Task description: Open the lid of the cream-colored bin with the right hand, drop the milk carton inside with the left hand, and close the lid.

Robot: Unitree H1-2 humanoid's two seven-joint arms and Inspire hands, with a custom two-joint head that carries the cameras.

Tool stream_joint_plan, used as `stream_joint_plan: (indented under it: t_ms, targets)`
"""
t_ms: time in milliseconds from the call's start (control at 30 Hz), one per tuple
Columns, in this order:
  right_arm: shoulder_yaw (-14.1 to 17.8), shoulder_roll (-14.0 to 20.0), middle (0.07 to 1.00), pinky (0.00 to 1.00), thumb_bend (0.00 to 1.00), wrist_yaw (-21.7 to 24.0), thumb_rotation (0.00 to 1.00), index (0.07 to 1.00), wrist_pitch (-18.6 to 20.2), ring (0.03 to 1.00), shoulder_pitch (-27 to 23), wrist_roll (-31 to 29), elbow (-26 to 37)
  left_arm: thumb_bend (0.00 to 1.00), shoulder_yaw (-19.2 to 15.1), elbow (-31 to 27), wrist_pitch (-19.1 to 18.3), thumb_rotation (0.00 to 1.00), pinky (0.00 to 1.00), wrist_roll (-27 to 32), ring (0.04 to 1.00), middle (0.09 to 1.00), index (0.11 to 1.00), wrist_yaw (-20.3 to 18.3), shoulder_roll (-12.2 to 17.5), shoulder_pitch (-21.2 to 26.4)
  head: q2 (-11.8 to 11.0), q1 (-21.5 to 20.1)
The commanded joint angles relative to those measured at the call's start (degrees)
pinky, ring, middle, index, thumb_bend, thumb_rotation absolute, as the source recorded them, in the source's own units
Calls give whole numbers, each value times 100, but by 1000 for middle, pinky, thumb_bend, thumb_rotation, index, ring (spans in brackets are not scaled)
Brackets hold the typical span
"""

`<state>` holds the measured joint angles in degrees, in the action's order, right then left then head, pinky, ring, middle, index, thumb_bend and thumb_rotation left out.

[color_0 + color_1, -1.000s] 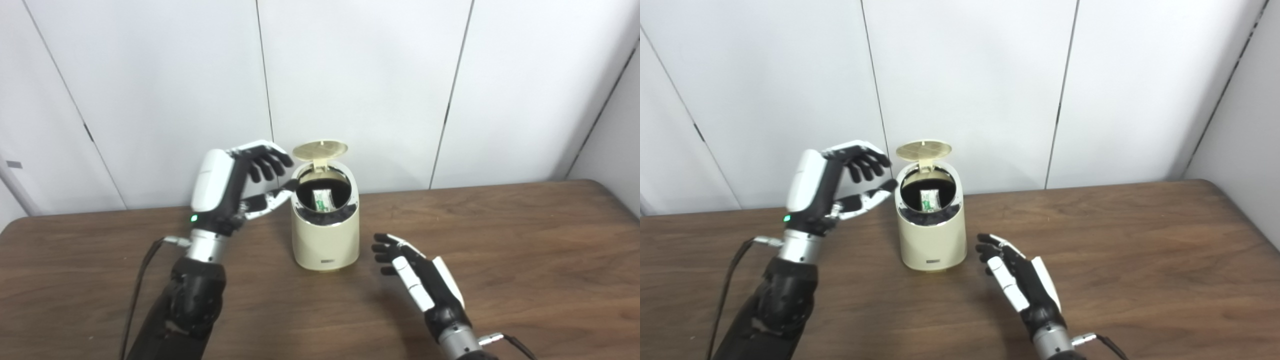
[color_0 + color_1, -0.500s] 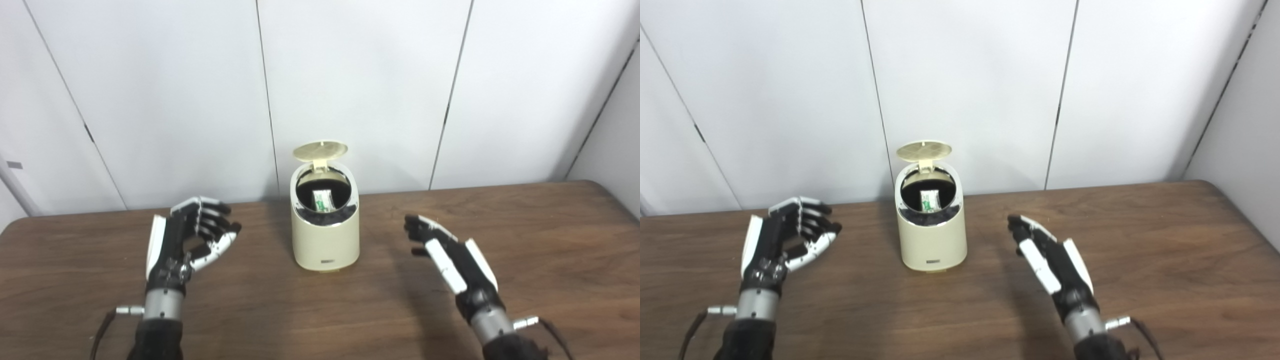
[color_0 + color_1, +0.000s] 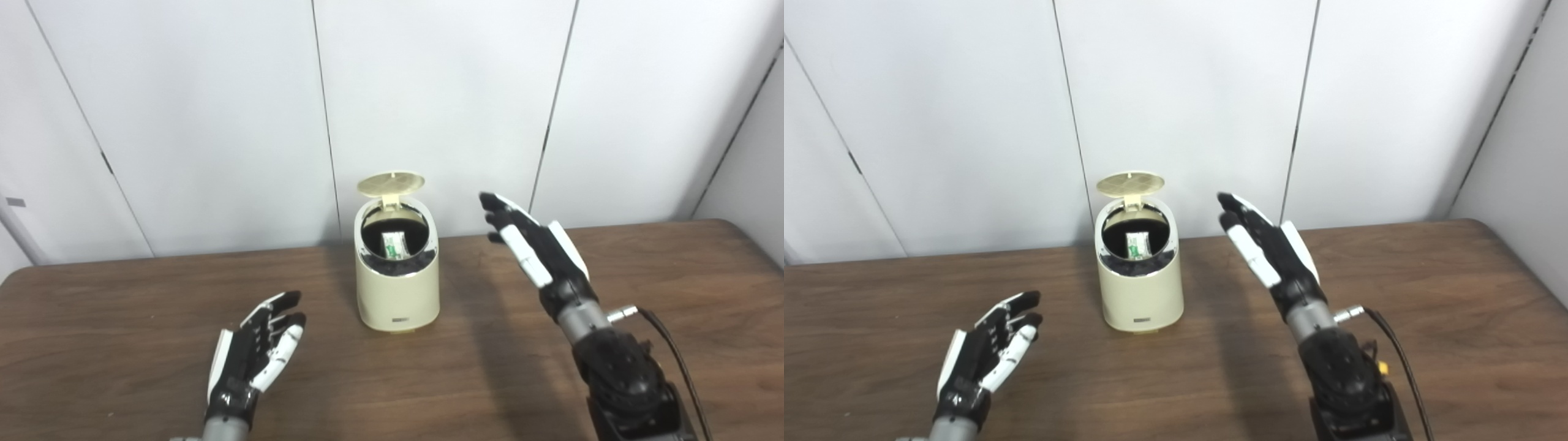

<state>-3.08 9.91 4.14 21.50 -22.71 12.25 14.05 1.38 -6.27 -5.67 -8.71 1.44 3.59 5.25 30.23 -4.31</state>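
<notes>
The cream-colored bin [image 3: 398, 293] stands mid-table near the back wall, its round lid [image 3: 391, 183] tipped up behind the opening. The milk carton [image 3: 395, 245], white with green print, lies inside the dark opening. My right hand [image 3: 533, 245] is raised to the right of the bin at about lid height, fingers straight and apart, holding nothing and clear of the lid. My left hand [image 3: 257, 352] is low over the table, front left of the bin, open and empty.
The brown wooden table [image 3: 122, 318] reaches from edge to edge of the view. White wall panels [image 3: 184, 110] rise straight behind the bin. A black cable [image 3: 674, 355] trails from my right wrist.
My left hand left the bin's opening, dropped and drew back toward me. My right hand rose from low over the table, front right of the bin, to lid height beside it.
</notes>
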Motion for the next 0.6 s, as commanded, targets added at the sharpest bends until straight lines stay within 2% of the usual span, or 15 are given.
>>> stream_joint_plan:
  t_ms: [0,133,233,400,567]
  targets:
    - [-98,107,905,817,604,-44,997,877,-332,902,-395,238,71,454,22,-157,130,781,831,-23,848,905,925,-13,6,24,10,24]
    - [-337,182,891,806,629,-89,1000,880,-457,892,-772,650,-200,454,15,100,495,759,874,-15,900,932,942,122,-72,-115,-1,86]
    - [-538,338,904,786,602,58,1000,904,-473,868,-1080,900,-432,452,2,357,833,761,868,-150,921,936,929,298,-109,-187,-4,72]
    - [-821,555,924,793,539,310,985,925,-374,882,-1558,1258,-655,490,-36,627,1139,780,899,-136,940,936,933,376,-151,-266,0,148]
    - [-987,585,923,839,549,452,950,916,-467,908,-1893,1453,-888,483,-15,727,1258,801,827,-303,895,921,942,479,-176,-342,8,182]
